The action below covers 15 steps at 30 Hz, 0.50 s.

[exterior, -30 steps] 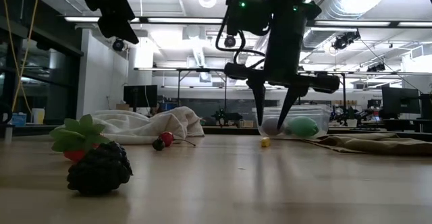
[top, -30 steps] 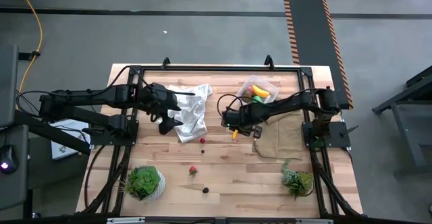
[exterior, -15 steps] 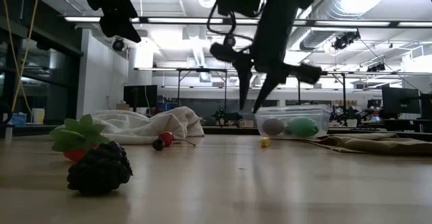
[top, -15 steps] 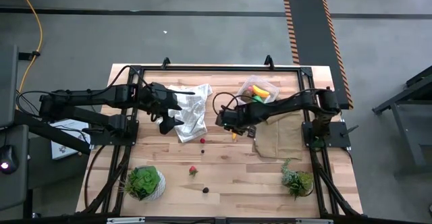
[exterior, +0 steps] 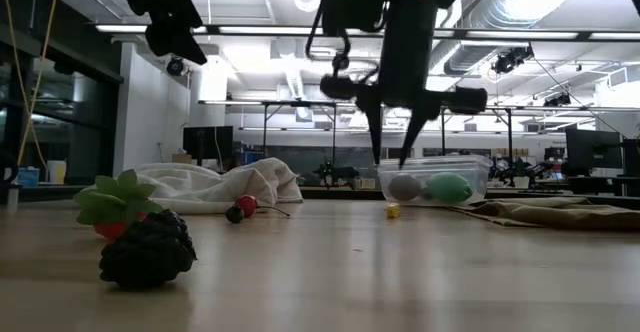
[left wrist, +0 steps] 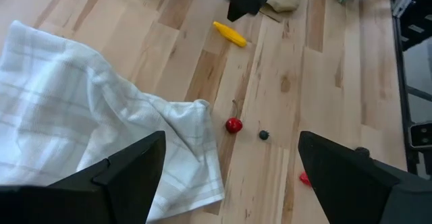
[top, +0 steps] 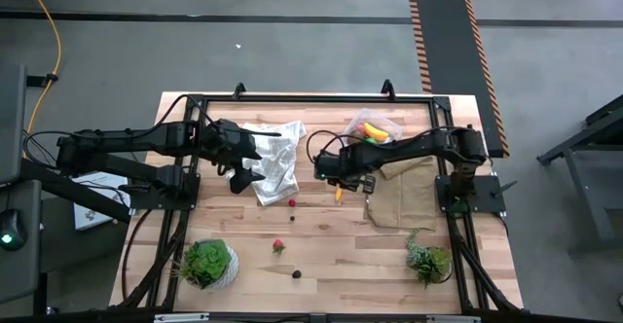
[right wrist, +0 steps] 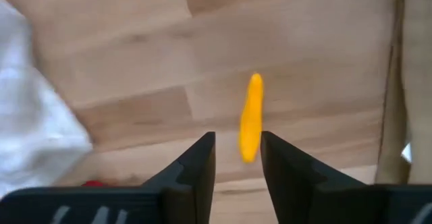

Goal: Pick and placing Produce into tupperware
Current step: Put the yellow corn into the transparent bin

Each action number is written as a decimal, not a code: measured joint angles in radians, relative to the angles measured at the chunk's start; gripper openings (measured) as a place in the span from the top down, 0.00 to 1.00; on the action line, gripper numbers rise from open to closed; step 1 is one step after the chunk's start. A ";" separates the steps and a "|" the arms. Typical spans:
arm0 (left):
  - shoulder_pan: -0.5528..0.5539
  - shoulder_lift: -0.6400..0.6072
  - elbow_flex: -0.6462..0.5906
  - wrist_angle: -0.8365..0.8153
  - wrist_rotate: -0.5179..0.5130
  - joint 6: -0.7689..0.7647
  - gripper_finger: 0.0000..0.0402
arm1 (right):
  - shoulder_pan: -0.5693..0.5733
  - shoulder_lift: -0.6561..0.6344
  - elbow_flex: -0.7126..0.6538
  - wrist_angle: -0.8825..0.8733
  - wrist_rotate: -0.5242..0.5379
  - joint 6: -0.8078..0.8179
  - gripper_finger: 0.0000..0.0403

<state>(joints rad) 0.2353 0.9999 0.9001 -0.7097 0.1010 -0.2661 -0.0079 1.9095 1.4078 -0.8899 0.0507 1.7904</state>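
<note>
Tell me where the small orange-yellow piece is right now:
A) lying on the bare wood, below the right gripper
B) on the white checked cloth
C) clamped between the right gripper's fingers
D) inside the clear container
A: the orange-yellow piece lies on the bare table, with the right gripper raised above it and holding nothing; in the low view it rests on the wood in front of the container.

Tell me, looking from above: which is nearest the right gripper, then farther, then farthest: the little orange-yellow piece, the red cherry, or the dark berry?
From the right gripper:
1. Orange-yellow piece, just below it.
2. Red cherry, by the white cloth's corner.
3. Dark berry, near the table's front edge.
</note>
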 joint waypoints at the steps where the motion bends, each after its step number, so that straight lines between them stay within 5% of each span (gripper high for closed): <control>1: 0.000 0.000 0.000 -0.002 0.006 -0.001 0.18 | -0.002 0.016 0.000 0.000 -0.017 -0.009 0.71; 15: 0.000 0.000 0.000 -0.020 0.018 -0.001 0.18 | 0.000 0.113 -0.001 0.045 -0.078 -0.011 0.68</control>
<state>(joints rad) 0.2352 1.0000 0.9001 -0.7296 0.1192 -0.2672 -0.0074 2.0227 1.4071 -0.8454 -0.0278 1.7798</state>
